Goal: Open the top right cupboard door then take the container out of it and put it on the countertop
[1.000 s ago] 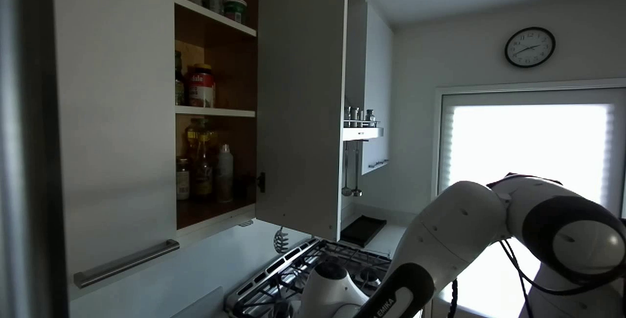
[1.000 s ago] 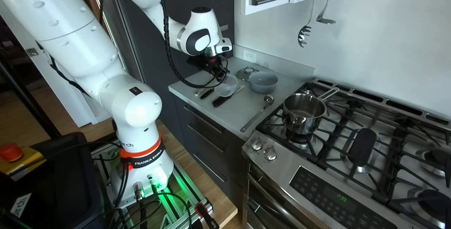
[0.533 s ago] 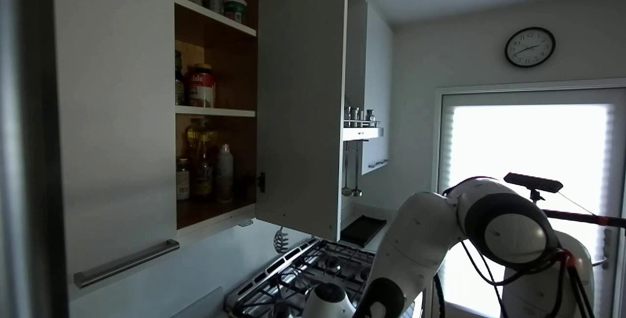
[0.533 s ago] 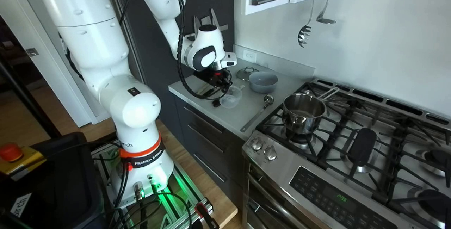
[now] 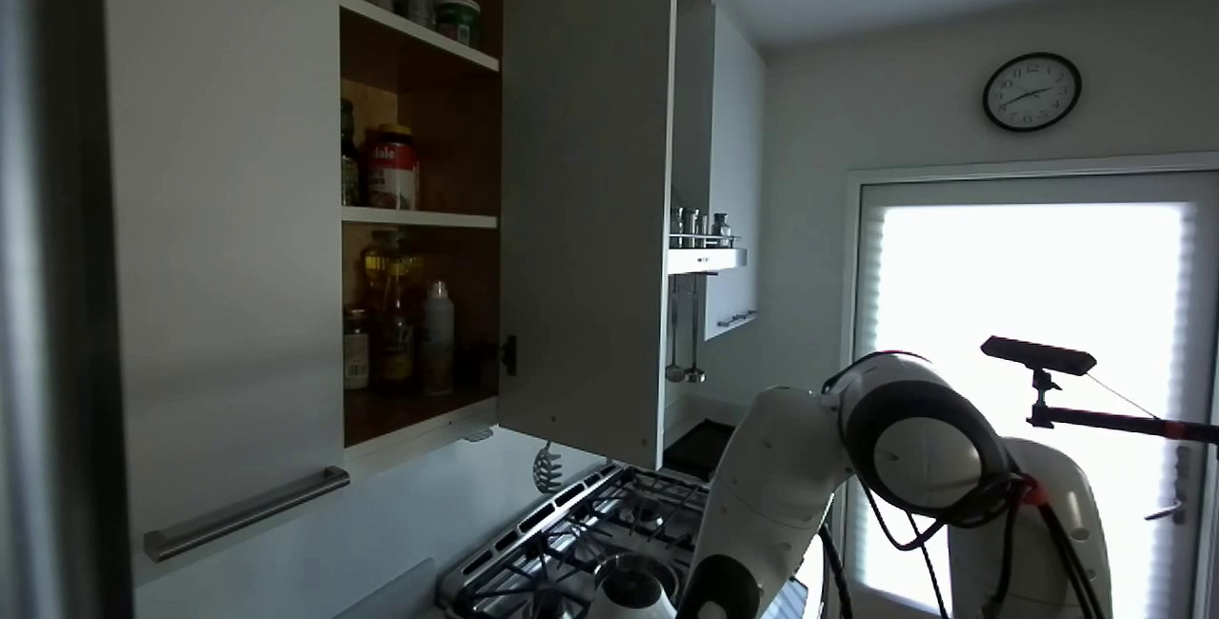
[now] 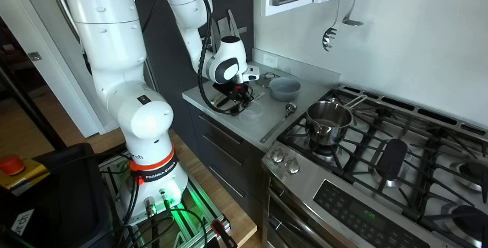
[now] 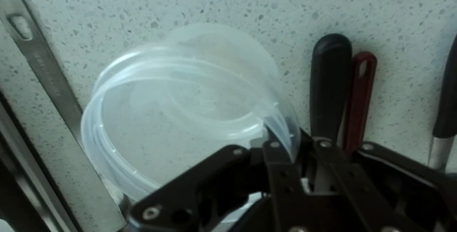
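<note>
one clear tub (image 7: 189,107), rim pinched in the claw (image 7: 290,145): best settled level on the desk (image 7: 403,21), base flat, before release.

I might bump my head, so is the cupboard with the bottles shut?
No, its door stands open in an exterior view, showing the bottles inside.

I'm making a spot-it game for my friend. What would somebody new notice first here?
Probably the big white arm leaning over the counter, its tool pinching a clear tub. Next, up high, the open cupboard door, with jars on shelves beside it. Then maybe the bright pane behind the arm.
</note>
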{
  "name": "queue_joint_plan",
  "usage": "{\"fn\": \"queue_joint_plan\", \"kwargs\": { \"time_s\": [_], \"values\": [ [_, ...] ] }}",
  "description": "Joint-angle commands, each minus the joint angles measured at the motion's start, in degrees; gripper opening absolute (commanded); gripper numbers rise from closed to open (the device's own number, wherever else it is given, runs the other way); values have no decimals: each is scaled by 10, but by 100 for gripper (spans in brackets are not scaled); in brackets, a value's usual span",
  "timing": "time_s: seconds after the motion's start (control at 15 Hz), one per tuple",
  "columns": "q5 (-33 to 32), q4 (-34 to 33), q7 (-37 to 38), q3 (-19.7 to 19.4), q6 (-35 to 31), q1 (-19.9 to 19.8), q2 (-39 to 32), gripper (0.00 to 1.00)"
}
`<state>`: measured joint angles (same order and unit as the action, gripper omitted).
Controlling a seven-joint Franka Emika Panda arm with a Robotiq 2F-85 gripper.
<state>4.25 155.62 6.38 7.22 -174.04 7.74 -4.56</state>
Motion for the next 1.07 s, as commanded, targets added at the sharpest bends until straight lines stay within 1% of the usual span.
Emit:
{"fn": "queue_joint_plan", "kwargs": {
  "time_s": [0.0, 0.07, 0.2, 0.27, 0.47, 0.67, 0.73, 0.8, 0.93, 1.0],
  "values": [
    [1, -19, 10, -1, -9, 0, -30, 10],
    [1, -22, 11, -2, -8, 1, -33, 33],
    [13, -24, 8, 5, -4, -2, -30, 36],
    [10, -21, 12, 2, 1, 1, -20, 42],
    [-2, -3, 20, -4, 23, 5, 21, 66],
    [22, 21, 10, 12, 65, 4, 81, 88],
    [44, 27, -3, 19, 83, 6, 100, 95],
    [51, 36, -2, 19, 99, 11, 126, 100],
    [72, 46, -7, 19, 136, 24, 173, 100],
    [74, 39, -3, 17, 154, 29, 187, 100]
  ]
}}
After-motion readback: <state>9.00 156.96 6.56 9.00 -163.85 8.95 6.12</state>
